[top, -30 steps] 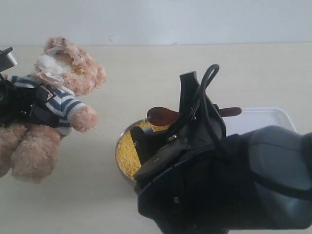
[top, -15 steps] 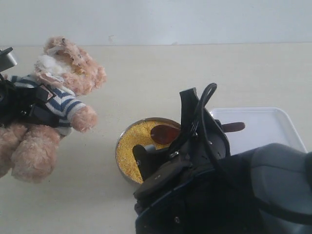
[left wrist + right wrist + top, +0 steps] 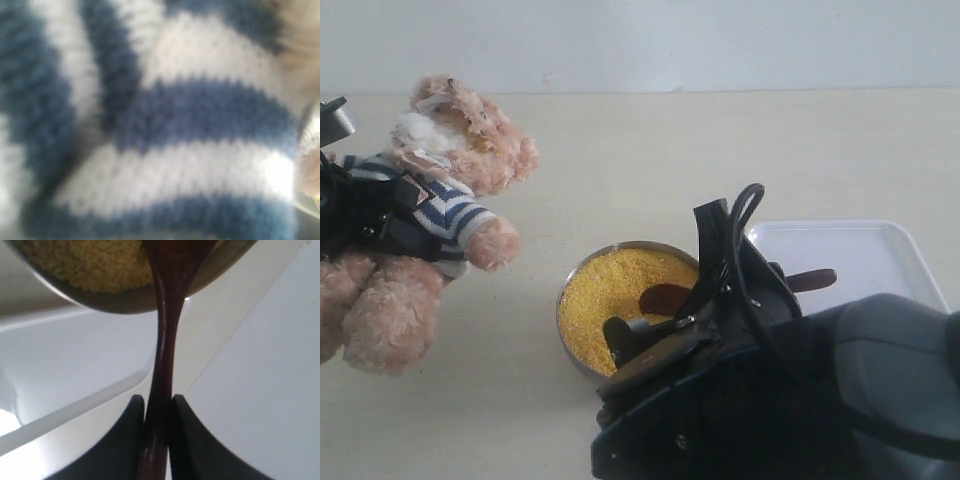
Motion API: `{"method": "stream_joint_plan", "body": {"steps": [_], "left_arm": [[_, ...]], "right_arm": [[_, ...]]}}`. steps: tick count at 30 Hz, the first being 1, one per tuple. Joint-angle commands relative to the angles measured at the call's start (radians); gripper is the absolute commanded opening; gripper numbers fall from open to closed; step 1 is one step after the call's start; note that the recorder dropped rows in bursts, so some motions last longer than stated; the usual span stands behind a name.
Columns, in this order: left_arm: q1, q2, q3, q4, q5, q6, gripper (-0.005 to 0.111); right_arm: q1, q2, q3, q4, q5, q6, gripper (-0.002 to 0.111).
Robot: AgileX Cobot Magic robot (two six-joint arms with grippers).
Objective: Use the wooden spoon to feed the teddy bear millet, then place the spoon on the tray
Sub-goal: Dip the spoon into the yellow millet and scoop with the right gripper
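The teddy bear leans at the left, its striped shirt filling the left wrist view. My left gripper clasps its torso; the fingers themselves are hidden. The round metal bowl holds yellow millet. My right gripper is shut on the handle of the wooden spoon, and the spoon's bowl dips into the millet. The handle's end sticks out over the white tray, which lies just right of the bowl.
My right arm's dark bulk covers the near right of the beige table and hides the bowl's near side. A pale wall runs along the back. The tray's rim passes under the spoon handle.
The right gripper has lowered and drawn back with the spoon: its bowl went from above the metal bowl's far rim down into the millet. The bear and left gripper have not moved.
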Motion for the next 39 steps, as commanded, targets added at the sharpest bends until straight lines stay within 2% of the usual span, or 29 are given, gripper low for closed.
{"method": "stream_joint_plan", "body": {"steps": [1, 9, 16, 24, 39], "left_arm": [[-0.003, -0.012, 0.002, -0.022, 0.002, 0.008, 0.004], [-0.003, -0.012, 0.002, -0.022, 0.002, 0.008, 0.004], [-0.003, -0.012, 0.002, -0.022, 0.002, 0.008, 0.004], [-0.003, -0.012, 0.002, -0.022, 0.002, 0.008, 0.004], [-0.003, -0.012, 0.002, -0.022, 0.002, 0.008, 0.004]], "right_arm": [[0.003, -0.003, 0.000, 0.016, 0.009, -0.052, 0.000], [0.003, -0.003, 0.000, 0.032, 0.009, -0.107, 0.000], [0.003, -0.003, -0.002, 0.154, -0.034, -0.175, 0.000], [0.003, -0.005, -0.004, 0.157, -0.038, -0.178, 0.000], [-0.015, -0.005, -0.142, 0.360, -0.060, -0.272, 0.000]]}}
